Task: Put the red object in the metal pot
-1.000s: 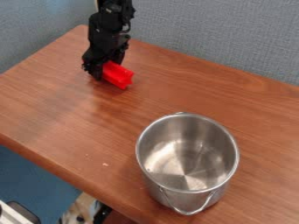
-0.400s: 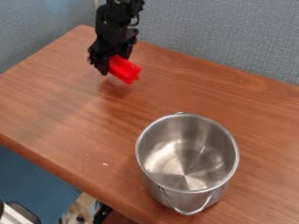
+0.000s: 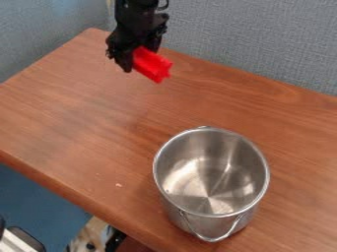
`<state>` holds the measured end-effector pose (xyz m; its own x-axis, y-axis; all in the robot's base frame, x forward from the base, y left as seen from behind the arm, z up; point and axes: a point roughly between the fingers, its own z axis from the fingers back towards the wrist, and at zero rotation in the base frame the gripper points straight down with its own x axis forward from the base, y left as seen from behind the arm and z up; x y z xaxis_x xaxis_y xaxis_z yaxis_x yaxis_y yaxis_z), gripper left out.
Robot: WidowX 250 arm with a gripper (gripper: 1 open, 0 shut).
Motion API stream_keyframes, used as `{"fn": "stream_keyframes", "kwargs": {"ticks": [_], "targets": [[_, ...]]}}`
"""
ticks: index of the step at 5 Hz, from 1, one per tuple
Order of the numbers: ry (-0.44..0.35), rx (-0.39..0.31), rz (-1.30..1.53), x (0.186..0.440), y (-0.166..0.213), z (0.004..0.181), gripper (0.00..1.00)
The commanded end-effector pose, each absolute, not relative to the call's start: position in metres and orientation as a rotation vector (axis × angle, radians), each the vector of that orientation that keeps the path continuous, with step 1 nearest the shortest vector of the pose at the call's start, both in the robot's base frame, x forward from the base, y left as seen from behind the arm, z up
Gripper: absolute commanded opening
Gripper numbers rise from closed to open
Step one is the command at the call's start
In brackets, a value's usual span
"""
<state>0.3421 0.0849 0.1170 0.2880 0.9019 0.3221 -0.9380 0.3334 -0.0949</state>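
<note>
Above the table's (image 3: 79,108) far edge, our gripper (image 3: 140,57) pinches the red object (image 3: 153,66) between its fingers, clear of the wood. Pickup is done; we judge carrying it over the empty metal pot (image 3: 211,180) and releasing remain.

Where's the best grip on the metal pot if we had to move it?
Probably the rim wall of the metal pot, coming from above with one of the jaws inside and one outside. It stands upright with an open mouth, and its body looks too wide to span. The thin wire handle lies low at its near side, harder to pinch.
</note>
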Motion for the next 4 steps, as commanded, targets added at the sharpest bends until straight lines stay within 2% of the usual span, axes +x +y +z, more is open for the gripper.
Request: {"fn": "stream_keyframes", "kwargs": {"ticks": [1,2,4], "targets": [[-0.398,0.068,1.164,0.322,0.054,0.159,0.00],[-0.394,0.048,1.082,0.307,0.029,0.172,0.00],[-0.384,0.054,0.928,0.267,-0.005,0.173,0.00]]}}
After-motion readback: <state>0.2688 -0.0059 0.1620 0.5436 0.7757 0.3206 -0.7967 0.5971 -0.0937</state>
